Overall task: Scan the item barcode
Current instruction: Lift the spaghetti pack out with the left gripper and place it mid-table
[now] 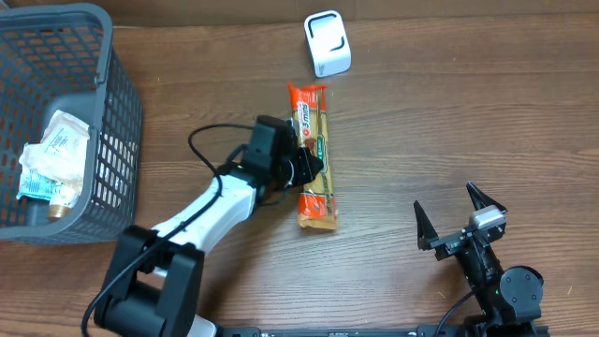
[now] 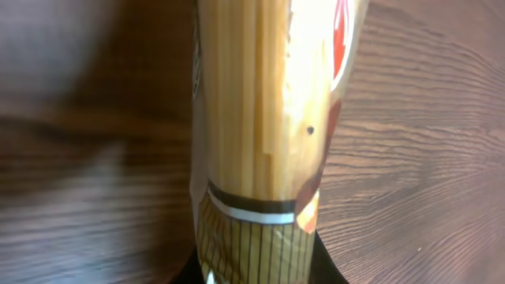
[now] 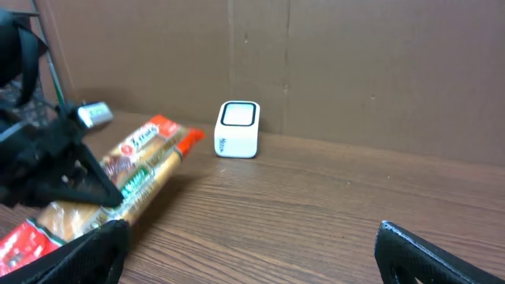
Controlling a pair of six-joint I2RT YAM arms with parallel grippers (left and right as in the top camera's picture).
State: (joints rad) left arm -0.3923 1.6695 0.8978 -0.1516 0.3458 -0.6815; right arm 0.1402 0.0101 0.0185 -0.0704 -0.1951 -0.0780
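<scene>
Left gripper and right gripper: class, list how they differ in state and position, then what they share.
The left gripper is shut on the pasta pack; the right gripper is open and empty. The left gripper reaches far out; the right gripper is near its base. Both have two black fingers.

Gray basket (image 1: 117,140) at the table's (image 1: 468,122) left edge — crumpled packets (image 1: 56,145) inside.

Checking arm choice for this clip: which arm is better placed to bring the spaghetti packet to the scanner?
Left. The left gripper is shut on the spaghetti packet, close to the white scanner. The right gripper sits open and empty, farther away.
</scene>
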